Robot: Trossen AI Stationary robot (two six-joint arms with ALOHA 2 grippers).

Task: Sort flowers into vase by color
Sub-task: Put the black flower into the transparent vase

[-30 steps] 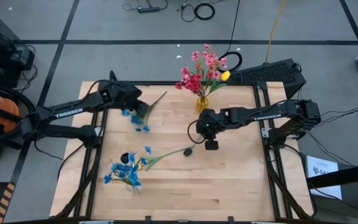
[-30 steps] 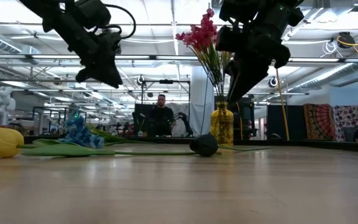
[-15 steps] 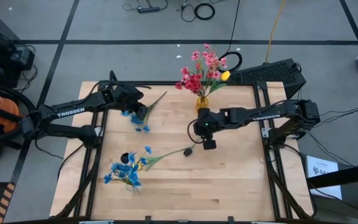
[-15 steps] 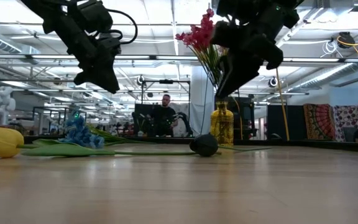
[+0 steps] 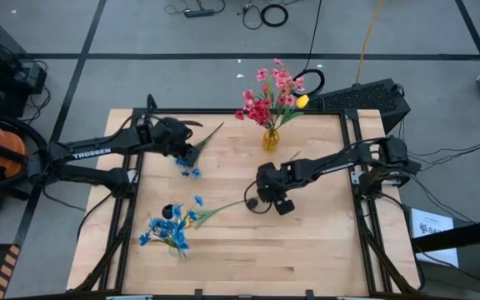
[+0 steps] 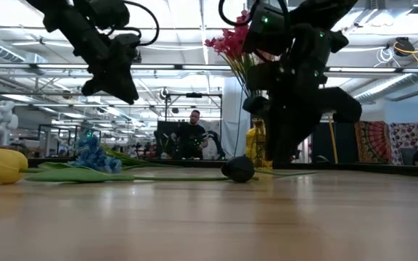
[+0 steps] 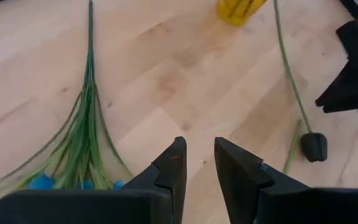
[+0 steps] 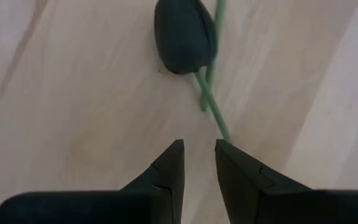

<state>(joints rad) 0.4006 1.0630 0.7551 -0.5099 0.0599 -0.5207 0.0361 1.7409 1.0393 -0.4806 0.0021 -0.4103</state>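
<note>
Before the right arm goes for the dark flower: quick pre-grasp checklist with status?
1. Right gripper empty, fingers slightly parted: ok.
2. Dark flower head lying on the table, unobstructed: ok.
3. Its green stem lined up with the gap between the fingers: ok.
4. Gap wide enough for the head rather than the stem: no.
5. Left gripper off over the blue sprig, clear of the right arm: ok.
6. Yellow vase upright with pink and red blooms: ok.

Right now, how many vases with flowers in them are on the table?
2. A yellow vase holding pink and red flowers stands at the table's far edge; a second vase, hard to make out, holds blue flowers near the front left.
</note>
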